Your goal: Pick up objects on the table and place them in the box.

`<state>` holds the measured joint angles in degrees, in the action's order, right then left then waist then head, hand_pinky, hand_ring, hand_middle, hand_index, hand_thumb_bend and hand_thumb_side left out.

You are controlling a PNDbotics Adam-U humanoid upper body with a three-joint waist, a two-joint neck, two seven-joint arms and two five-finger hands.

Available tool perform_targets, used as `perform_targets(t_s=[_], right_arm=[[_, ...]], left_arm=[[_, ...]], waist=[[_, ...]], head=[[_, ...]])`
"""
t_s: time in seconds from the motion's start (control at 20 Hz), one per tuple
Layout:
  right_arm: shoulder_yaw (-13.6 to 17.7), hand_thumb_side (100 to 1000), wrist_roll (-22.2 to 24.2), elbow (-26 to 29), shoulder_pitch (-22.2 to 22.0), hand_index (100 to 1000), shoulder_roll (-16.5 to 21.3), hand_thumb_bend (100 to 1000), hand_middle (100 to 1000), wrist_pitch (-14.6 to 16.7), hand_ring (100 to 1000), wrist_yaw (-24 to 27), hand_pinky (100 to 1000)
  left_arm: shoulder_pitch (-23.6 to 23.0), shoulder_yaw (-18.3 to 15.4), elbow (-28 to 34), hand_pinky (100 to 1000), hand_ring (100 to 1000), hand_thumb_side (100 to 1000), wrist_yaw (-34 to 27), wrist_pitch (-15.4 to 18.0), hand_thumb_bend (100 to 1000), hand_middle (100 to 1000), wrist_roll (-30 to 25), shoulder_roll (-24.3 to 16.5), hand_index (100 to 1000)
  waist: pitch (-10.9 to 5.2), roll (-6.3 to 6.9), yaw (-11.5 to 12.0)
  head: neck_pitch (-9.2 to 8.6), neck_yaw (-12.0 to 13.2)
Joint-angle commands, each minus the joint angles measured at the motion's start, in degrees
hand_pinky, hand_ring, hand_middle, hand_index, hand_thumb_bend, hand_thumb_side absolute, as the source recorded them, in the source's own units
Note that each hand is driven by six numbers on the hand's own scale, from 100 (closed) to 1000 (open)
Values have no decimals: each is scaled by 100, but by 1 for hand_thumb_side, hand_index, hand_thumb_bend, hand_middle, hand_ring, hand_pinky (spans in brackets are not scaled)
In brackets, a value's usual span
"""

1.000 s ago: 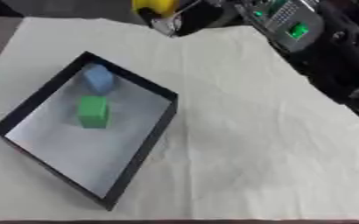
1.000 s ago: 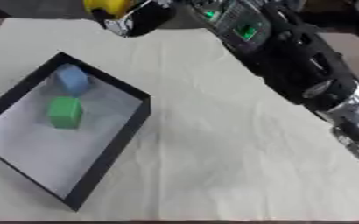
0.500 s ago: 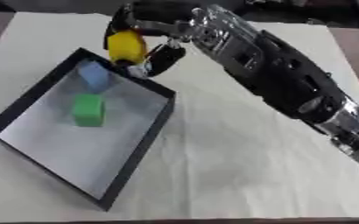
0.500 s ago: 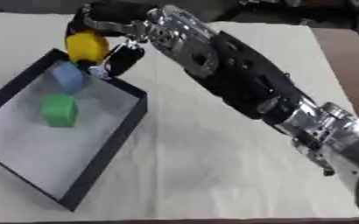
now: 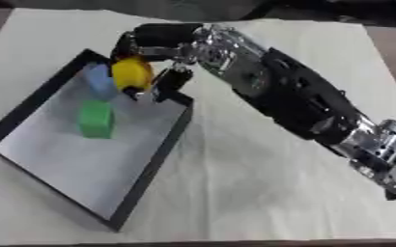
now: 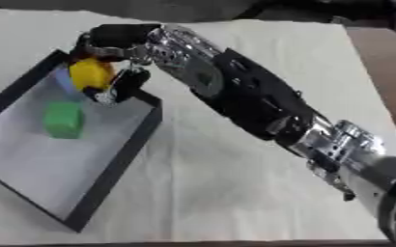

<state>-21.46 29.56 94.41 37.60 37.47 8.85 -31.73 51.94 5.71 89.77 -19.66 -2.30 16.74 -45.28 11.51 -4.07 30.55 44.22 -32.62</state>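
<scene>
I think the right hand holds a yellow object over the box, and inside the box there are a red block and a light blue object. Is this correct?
Not quite. The block inside the box is green, not red, as the left eye view shows. The rest holds: the right hand holds a yellow object over the box, and a light blue object lies inside it.

Blue block [image 5: 98,82] partly behind yellow object [image 5: 132,73] — robot hand [image 5: 155,53] blurred.
</scene>
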Motion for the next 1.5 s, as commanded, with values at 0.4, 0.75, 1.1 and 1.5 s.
perform_targets(t_s=[0.4,0.75,1.1,1.5], right_arm=[[-55,313,141,-87,32,770,-123,100,581,169,699,-271,825],[-7,349,274,1,2,920,-136,320,784,254,851,-364,931],[137,206,182,488,-8,947,-59,432,811,239,870,-276,961],[825,100,-441,1549,-77,957,495,162,796,-363,814,1034,964]], left_arm=[[136,-51,66,912,665,601,-10,-2,105,815,-4,-86,809],[109,-57,33,913,663,607,8,-5,100,815,2,-85,809],[82,-56,16,914,663,607,19,-3,100,815,0,-96,809],[-40,-145,75,911,669,581,0,33,111,816,73,-227,810]], waist=[[15,-48,43],[37,-46,33],[42,-30,-3],[-56,17,-185]], head=[[-10,-21],[-10,-7],[-10,-8],[-10,49]])
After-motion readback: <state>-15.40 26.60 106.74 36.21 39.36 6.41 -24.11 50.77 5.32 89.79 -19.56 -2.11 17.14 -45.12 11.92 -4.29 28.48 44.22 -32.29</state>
